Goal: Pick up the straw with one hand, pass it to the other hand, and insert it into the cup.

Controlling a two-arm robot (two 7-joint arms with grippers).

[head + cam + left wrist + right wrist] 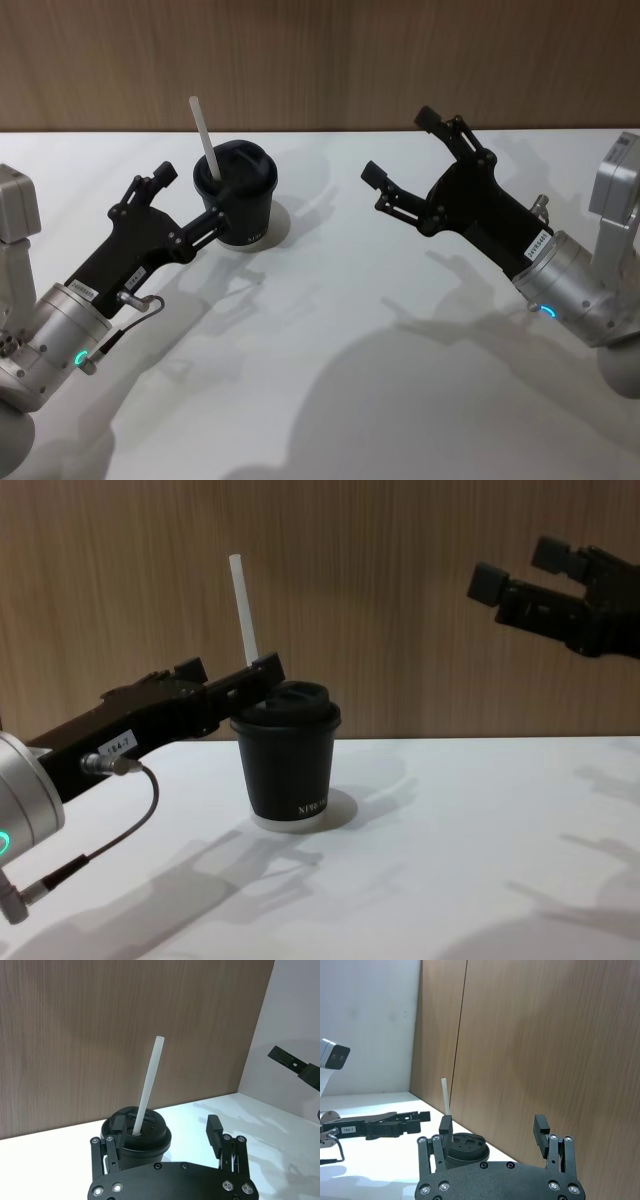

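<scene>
The straw [207, 140], light, thin, easily crushed, stands in the cup [237, 207] near the tabletop's [330, 360] far edge; both tools released: left tool [190, 195] at the cup, right tool [398, 150] apart.

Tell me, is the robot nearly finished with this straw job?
Nearly. The straw already stands in the cup through its lid. Nothing is in hand: the left gripper is open beside the cup, its fingers apart from the straw, and the right gripper hangs open, well clear. Probably only pulling back is left.

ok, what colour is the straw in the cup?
White. The straw shows best in the left wrist view, standing in the black cup.
</scene>
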